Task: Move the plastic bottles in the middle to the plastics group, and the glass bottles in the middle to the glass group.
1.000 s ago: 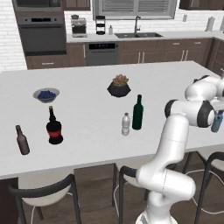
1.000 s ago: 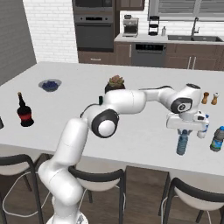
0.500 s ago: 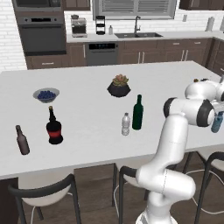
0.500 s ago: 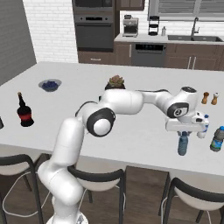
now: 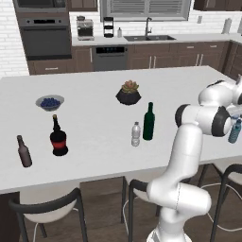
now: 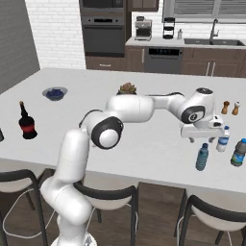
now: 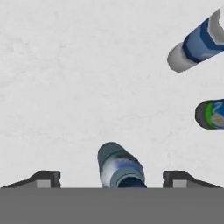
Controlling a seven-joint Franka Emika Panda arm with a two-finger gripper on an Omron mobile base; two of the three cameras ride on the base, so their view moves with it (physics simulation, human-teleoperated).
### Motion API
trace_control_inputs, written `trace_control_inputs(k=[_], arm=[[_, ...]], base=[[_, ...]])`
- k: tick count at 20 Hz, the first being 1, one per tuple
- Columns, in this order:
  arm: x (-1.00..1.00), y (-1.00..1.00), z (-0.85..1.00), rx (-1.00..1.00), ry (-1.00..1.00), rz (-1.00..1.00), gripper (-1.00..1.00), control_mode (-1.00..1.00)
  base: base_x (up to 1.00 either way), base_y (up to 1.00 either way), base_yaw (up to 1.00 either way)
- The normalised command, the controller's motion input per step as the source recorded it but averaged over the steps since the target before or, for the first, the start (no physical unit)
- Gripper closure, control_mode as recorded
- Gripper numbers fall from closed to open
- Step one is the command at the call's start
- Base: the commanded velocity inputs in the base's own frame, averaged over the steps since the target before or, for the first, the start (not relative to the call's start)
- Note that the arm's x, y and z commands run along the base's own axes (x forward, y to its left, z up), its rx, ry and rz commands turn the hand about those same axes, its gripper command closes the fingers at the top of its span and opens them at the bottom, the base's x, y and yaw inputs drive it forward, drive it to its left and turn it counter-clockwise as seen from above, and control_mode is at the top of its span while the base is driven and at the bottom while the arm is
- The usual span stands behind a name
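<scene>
The gripper (image 7: 112, 177) is released, fingers spread wide, above the blue-tinted plastic bottle (image 6: 202, 157), which stands upright on the counter (image 6: 144, 139) apart from both fingers. Just beside it stand the whitish bottle with a blue label band (image 6: 222, 139) and a dark blue bottle (image 6: 238, 153).

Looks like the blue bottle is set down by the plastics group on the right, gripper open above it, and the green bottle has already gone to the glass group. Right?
Not quite. The green bottle has not gone: the left base view shows it mid-counter beside the clear bottle, far from the black bottle. The rest holds: the blue bottle stands near the whitish bottle, gripper open above it.
</scene>
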Motion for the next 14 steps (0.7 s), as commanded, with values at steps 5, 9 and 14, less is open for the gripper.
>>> trace_control_inputs(k=[5, 9, 14], arm=[[0.0, 0.17, 0.57, 0.0, 0.0, 0.0, -1.0, -1.0], [0.0, 0.56, 0.27, 0.0, 0.0, -0.02, -1.0, -1.0], [-0.09, 0.79, 0.18, 0.0, 0.0, 0.0, -1.0, -1.0]], base=[[0.0, 0.0, 0.0], [0.0, 0.0, 0.0], [0.0, 0.0, 0.0]])
